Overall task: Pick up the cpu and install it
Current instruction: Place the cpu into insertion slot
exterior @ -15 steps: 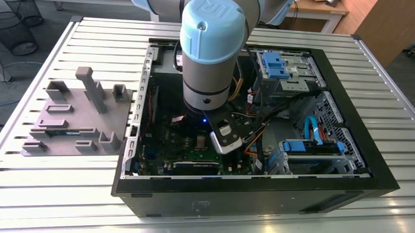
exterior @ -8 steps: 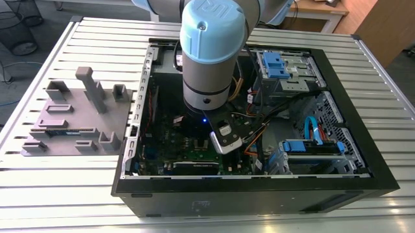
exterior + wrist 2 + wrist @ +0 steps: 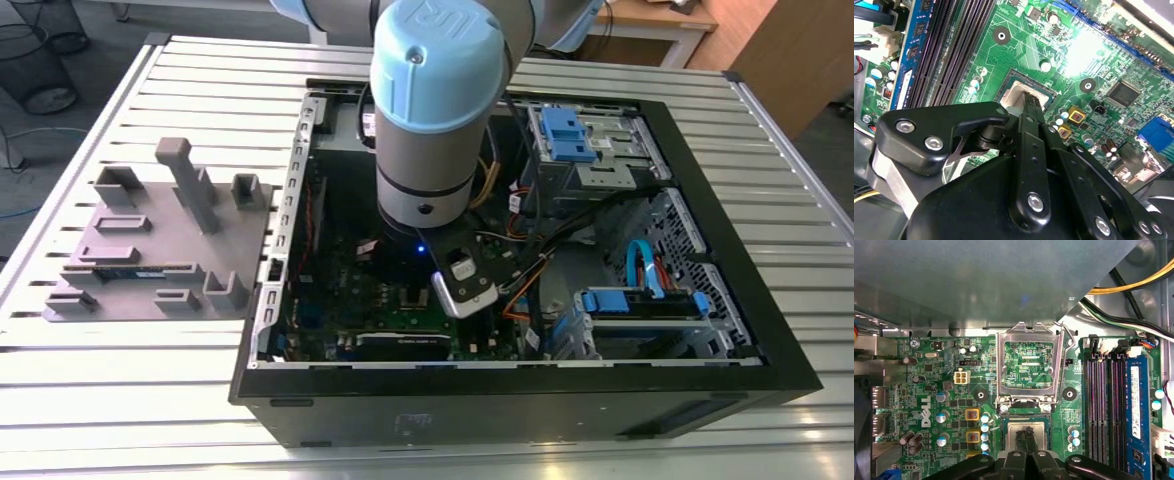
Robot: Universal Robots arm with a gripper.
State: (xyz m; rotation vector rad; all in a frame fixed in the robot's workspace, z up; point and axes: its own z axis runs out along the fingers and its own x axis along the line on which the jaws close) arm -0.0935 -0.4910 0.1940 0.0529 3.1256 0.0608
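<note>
The gripper (image 3: 1026, 436), fingers drawn together with nothing between them, stands straight over the socket (image 3: 1048, 432), and the cpu (image 3: 1013, 432) lies flat directly under its tips, apparently in its seat; whether the tips touch it I cannot tell. Just beyond the tips the frame (image 3: 1001, 370) stands swung open. Seating looks like the step in hand. To do it well, I judge, keep the chip level and square to the socket walls, press lightly or not at all, and avoid any sideways drag.
</note>
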